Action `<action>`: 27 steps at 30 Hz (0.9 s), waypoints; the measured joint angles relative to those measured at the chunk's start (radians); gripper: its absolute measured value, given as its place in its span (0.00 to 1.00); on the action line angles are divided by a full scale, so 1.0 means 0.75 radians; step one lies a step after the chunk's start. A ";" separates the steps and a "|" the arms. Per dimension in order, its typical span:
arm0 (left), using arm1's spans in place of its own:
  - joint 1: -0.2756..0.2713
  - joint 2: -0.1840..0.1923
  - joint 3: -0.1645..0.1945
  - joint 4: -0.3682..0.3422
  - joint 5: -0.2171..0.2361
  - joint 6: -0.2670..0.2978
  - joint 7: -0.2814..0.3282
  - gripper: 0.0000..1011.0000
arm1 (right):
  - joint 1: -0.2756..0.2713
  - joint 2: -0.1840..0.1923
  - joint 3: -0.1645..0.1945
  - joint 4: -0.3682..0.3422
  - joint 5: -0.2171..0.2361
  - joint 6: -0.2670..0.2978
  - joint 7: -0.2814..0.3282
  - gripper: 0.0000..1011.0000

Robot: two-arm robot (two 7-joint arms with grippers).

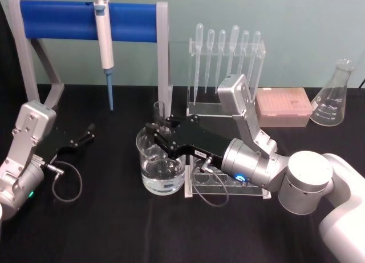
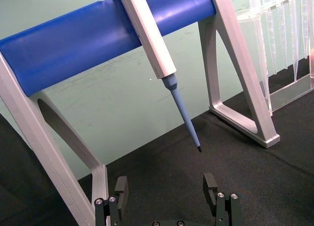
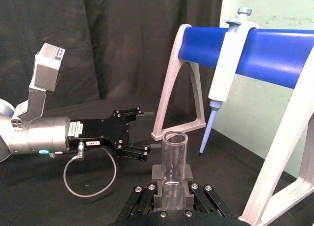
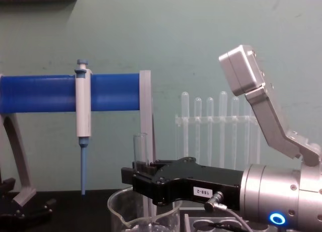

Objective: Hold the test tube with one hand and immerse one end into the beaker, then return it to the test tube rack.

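R end effector [image 1: 157,132] comes in from the right, low over the bench [image 1: 114,229], and sits above the beaker [image 1: 147,172]. Its fingers are clamped on the test tube [image 1: 159,116].

Tube: upright, gripped approx mid-length. Open rim stands clear above the fingers. Right wrist view has the glass pinched square between the pads. Chest view shows faint tube walls running down below the fingers, inside the beaker's rim. Whether the rounded end meets the liquid: can't tell, the end effector body covers it.

Beaker: approx centre of bench, clear liquid in its lower part. Spout side can't be made out.

Test tube rack [image 1: 198,180]: clear, w/ round holes, just beside the beaker on its right, partly under the R wrist.

L end effector [image 1: 86,134]: low at bench left, well apart from the beaker, fingers spread w/ nothing between them. It points toward the blue-barred stand [image 1: 57,20].

Behind:
- White-and-blue pipette [image 1: 104,46] hangs tip-down from the stand's bar.
- Clear holder of plastic droppers [image 1: 225,63] is behind the rack.
- Pink tip box [image 1: 283,106] is right of the holder.
- Conical flask [image 1: 333,94] is at far right.
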 joint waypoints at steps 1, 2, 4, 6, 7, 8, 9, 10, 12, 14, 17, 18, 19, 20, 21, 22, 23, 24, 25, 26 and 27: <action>0.000 0.000 0.000 0.000 0.000 0.000 0.000 0.99 | 0.000 0.000 0.000 0.000 0.000 0.000 0.000 0.23; 0.000 0.000 0.000 0.000 0.000 0.000 0.000 0.99 | 0.000 0.000 0.000 0.000 0.000 0.000 0.000 0.23; 0.000 0.000 0.000 0.000 0.000 0.000 0.000 0.99 | 0.000 0.000 0.000 0.000 0.000 0.000 0.000 0.23; 0.000 0.000 0.000 0.000 0.000 0.000 0.000 0.99 | 0.000 0.000 0.000 0.000 0.000 0.000 0.000 0.23; 0.000 0.000 0.000 0.000 0.000 0.000 0.000 0.99 | 0.000 0.000 0.000 0.000 0.000 0.000 0.000 0.23; 0.000 0.000 0.000 0.000 0.000 0.000 0.000 0.99 | 0.000 0.000 0.000 0.000 0.000 0.000 0.000 0.23; 0.000 0.000 0.000 0.000 0.000 0.000 0.000 0.99 | 0.000 0.000 0.000 0.000 0.000 0.000 0.000 0.23; 0.000 0.000 0.000 0.000 0.000 0.000 0.000 0.99 | 0.000 0.000 0.000 0.000 0.000 0.000 0.000 0.23; 0.000 0.000 0.000 0.000 0.000 0.000 0.000 0.99 | 0.000 0.000 0.000 0.000 0.000 0.000 0.000 0.23; 0.000 0.000 0.000 0.000 0.000 0.000 0.000 0.99 | 0.000 0.000 0.000 0.000 0.000 0.000 0.000 0.23; 0.000 0.000 0.000 0.000 0.000 0.000 0.000 0.99 | 0.000 0.000 0.000 0.000 0.000 0.000 0.000 0.23; 0.000 0.000 0.000 0.000 0.000 0.000 0.000 0.99 | 0.000 0.000 0.000 0.000 0.000 0.000 0.000 0.23; 0.000 0.000 0.000 0.000 0.000 0.000 0.000 0.99 | 0.000 0.000 0.000 0.000 0.000 0.000 0.000 0.23; 0.000 0.000 0.000 0.000 0.000 0.000 0.000 0.99 | 0.000 0.000 0.000 0.000 0.000 0.000 0.000 0.23; 0.000 0.000 0.000 0.000 0.000 0.000 0.000 0.99 | 0.000 0.000 0.000 0.000 0.000 0.000 0.000 0.23; 0.000 0.000 0.000 0.000 0.000 0.000 0.000 0.99 | 0.000 0.000 0.000 0.000 0.000 0.000 0.000 0.23; 0.000 0.000 0.000 0.000 0.000 0.000 0.000 0.99 | 0.000 0.000 0.000 0.000 0.000 0.000 0.000 0.23; 0.000 0.000 0.000 0.000 0.000 0.000 0.000 0.99 | 0.000 0.000 0.000 0.000 0.000 0.000 0.000 0.23; 0.000 0.000 0.000 0.000 0.000 0.000 0.000 0.99 | 0.000 0.000 0.000 0.000 0.000 0.000 0.000 0.23; 0.000 0.000 0.000 0.000 0.000 0.000 0.000 0.99 | 0.000 0.000 0.000 0.000 0.000 0.000 0.000 0.23; 0.000 0.000 0.000 0.000 0.000 0.000 0.000 0.99 | 0.000 0.000 0.000 0.000 0.000 0.000 0.000 0.23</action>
